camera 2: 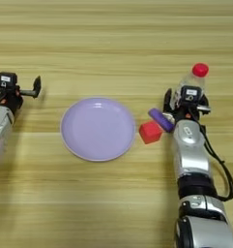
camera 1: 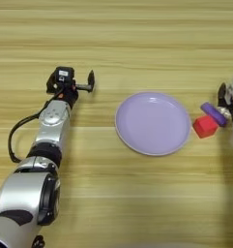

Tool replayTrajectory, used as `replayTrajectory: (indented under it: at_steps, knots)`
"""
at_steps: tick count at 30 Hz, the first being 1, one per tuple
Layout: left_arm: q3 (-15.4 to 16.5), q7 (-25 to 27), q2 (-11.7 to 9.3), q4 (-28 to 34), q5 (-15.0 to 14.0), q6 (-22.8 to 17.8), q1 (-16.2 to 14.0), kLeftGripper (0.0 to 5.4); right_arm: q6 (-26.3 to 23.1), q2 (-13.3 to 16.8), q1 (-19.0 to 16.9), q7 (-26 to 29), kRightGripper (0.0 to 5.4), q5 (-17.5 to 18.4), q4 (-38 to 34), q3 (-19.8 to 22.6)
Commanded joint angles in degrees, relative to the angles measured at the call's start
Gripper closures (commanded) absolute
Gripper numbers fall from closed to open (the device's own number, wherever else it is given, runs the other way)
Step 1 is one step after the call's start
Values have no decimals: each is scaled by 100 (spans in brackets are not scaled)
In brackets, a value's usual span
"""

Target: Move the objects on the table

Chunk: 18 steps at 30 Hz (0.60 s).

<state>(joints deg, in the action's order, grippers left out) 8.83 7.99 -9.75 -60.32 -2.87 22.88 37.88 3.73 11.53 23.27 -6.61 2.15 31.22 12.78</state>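
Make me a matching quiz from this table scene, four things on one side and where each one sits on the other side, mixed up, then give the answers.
Things:
1. plate
2. red cube
3. bottle
4. left gripper

Places:
A. just beyond the right gripper, red cap on top
B. middle of the table, nothing on it
C. off to the left of the plate, holding nothing
D. right beside the plate's right rim, next to the purple block

Pairs: 1-B, 2-D, 3-A, 4-C
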Motion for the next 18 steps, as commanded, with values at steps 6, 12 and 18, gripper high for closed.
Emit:
replayTrajectory:
  at_steps: [6, 12, 18]
  knots:
    - [35, -8, -38, -4, -36, 21, 100, 0, -106, -24, 16, 50, 4, 75, 14, 37]
    - [37, -11, -41, -4, -36, 21, 102, 0, -49, -29, 8, 15, 4, 61, -26, 58]
    - [47, 2, -46, -16, -32, 27, 104, 0, 284, 5, -36, -231, 4, -92, -221, 79]
